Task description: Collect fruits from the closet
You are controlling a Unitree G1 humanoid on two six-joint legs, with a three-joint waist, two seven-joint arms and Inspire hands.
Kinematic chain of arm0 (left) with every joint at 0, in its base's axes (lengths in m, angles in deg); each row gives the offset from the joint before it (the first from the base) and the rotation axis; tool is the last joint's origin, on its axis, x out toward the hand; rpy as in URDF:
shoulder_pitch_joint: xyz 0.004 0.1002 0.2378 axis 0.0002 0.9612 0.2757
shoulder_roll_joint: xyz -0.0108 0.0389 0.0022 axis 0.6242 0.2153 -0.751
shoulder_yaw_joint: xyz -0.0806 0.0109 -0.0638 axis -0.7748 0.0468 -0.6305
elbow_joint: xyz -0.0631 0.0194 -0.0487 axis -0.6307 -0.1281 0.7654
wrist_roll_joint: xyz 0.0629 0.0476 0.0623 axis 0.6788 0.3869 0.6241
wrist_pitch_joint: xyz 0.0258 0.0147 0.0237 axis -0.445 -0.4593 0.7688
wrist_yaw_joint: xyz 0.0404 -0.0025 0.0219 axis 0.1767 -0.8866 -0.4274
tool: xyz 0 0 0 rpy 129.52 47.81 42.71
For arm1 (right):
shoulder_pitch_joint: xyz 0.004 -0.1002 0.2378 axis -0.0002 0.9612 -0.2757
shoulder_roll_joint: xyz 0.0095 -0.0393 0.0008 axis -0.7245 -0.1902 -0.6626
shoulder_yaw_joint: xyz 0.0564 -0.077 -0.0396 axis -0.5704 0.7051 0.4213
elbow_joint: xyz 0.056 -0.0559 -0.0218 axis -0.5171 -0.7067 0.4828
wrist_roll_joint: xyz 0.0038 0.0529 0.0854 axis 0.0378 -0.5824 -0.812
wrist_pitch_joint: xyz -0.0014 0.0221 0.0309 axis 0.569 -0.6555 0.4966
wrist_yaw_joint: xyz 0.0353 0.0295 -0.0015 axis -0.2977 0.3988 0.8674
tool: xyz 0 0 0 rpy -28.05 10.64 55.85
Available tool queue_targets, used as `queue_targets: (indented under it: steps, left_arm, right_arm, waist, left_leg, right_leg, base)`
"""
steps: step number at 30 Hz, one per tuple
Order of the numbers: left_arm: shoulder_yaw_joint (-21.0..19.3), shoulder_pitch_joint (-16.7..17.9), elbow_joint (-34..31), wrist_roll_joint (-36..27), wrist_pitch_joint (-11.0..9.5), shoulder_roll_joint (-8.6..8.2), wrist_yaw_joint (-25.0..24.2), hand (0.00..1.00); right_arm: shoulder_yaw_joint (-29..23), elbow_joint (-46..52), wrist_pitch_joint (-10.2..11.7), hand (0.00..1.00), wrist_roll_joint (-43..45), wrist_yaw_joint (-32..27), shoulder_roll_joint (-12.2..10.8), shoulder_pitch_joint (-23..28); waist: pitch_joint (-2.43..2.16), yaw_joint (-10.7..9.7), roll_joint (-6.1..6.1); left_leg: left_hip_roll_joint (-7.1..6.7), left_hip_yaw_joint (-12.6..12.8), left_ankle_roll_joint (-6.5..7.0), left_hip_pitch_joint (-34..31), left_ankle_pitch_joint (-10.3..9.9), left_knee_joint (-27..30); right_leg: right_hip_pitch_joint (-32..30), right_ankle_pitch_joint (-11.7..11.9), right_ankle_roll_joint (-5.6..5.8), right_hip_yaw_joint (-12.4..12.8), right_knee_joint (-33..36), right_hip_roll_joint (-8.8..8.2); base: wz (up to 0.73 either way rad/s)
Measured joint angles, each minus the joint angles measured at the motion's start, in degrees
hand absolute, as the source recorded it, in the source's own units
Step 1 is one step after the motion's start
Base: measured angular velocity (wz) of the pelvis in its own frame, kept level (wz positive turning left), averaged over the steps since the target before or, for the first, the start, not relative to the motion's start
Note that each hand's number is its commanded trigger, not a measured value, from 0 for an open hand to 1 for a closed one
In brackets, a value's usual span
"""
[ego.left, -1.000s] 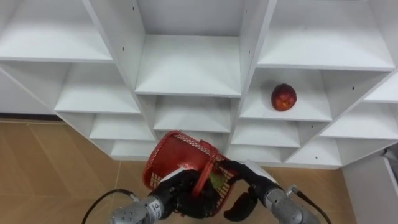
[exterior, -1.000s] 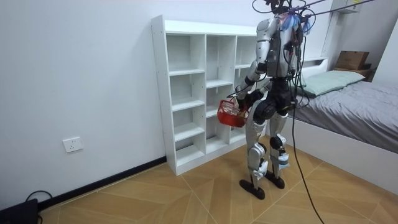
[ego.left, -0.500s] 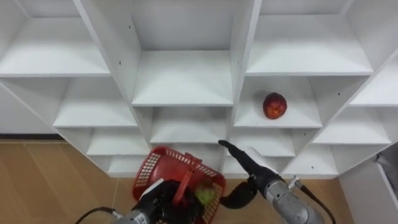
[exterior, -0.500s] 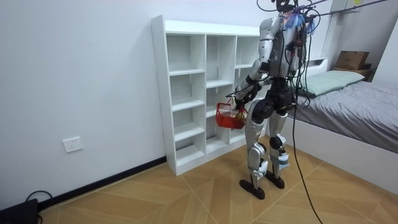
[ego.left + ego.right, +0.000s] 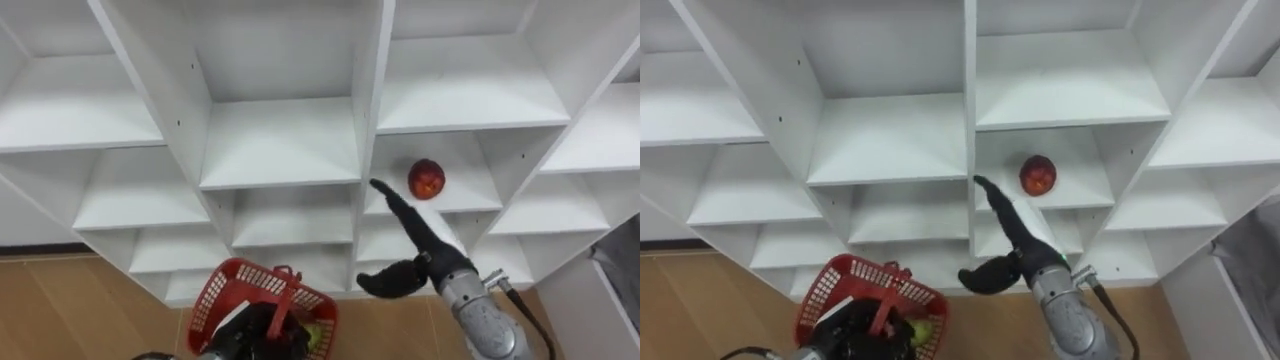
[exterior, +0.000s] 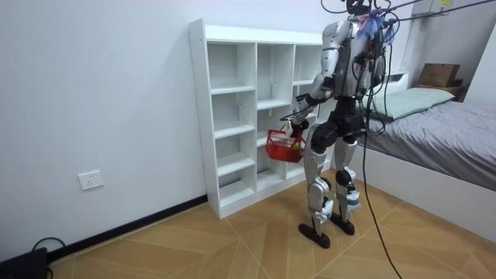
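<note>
Pointing its straight fingers up at the closet (image 5: 280,140), the right hand (image 5: 418,240) is wide open and holds nothing. Its thumb sticks out to the side. The fingertips (image 5: 385,195) are at the closet's upright board, just left of the box where a red fruit (image 5: 426,179) sits alone on its shelf. They are near the fruit but not touching it. I think the hand is open like this so it can go round the fruit and pick it up.

The left hand (image 5: 250,335) is low down in front of the closet's bottom shelves. Its fingers look curled round the handle of a red basket (image 5: 215,300), though the hand is dark and partly hidden. A green fruit (image 5: 315,335) lies inside. I think the basket is held low and to the left of the closet's fruit box so it is out of the way. It is also close enough for the next fruit to drop in.

The two eye views give the close look at the fruit, the shelf and the fingers. The room view adds how the robot stands. It is upright, right in front of the closet, with the basket at the middle shelves and a bed (image 6: 434,124) behind it. From that far off, the fingers are too small to read.
</note>
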Motion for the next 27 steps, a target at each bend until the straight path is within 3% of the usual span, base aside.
queue_targets:
  steps: [9, 13, 14, 18, 27]
  left_arm:
    - [-0.02, 0.15, -1.24, -0.06, 0.00, -0.48, 0.36, 1.00]
    - [-0.06, 0.15, -1.23, -0.13, -0.05, -0.40, 0.27, 1.00]
    - [-0.25, 0.16, -1.18, -0.11, -0.06, -0.39, 0.26, 1.00]
    - [-2.77, 0.24, -0.36, 0.07, -0.11, -0.28, 0.31, 1.00]
    - [-5.65, 0.41, 0.71, 0.06, -0.08, -0.26, 0.54, 1.00]
  right_arm:
    - [-2.48, 0.21, 0.00, 0.00, -2.41, -2.77, -0.16, 1.10]
    - [-4.35, 0.11, 0.48, 0.00, -2.92, -5.23, -0.04, 1.15]
    - [-4.86, -0.67, 1.47, 0.00, -3.82, -6.08, 0.00, 1.16]
    - [-6.26, -3.33, 2.16, 0.00, -4.71, -7.78, 0.04, 1.20]
    - [-9.05, -5.85, 2.28, 0.00, -7.83, -9.12, 0.68, 0.66]
  waist:
    - [0.02, -2.75, 0.63]
    - [0.17, -2.98, 0.30]
    - [0.26, -2.96, 0.02]
    - [0.00, -2.75, -0.87]
    - [-0.07, -2.44, -1.08]
  left_leg:
    - [-0.26, 0.22, -0.04, 1.40, -0.31, -0.12]
    - [-0.26, 0.21, -0.06, 1.93, -0.32, -0.13]
    - [-0.26, 0.21, -0.07, 2.23, -0.33, -0.16]
    - [-0.24, 0.20, -0.09, 2.39, -0.37, -0.09]
    - [-0.27, 0.03, -0.03, 2.77, -0.56, 0.06]
  right_leg:
    - [1.24, -0.29, 0.11, 0.33, 0.07, 0.07]
    - [1.79, -0.40, 0.09, 0.22, -0.03, 0.06]
    - [2.06, -0.40, 0.09, 0.19, -0.09, 0.06]
    - [2.71, -0.40, 0.08, -0.01, -0.11, 0.03]
    - [2.83, -0.47, 0.10, -0.25, 0.00, -0.07]
  base:
    - [-0.01]
    - [0.00]
    - [0.00]
    - [0.01]
    - [0.00]
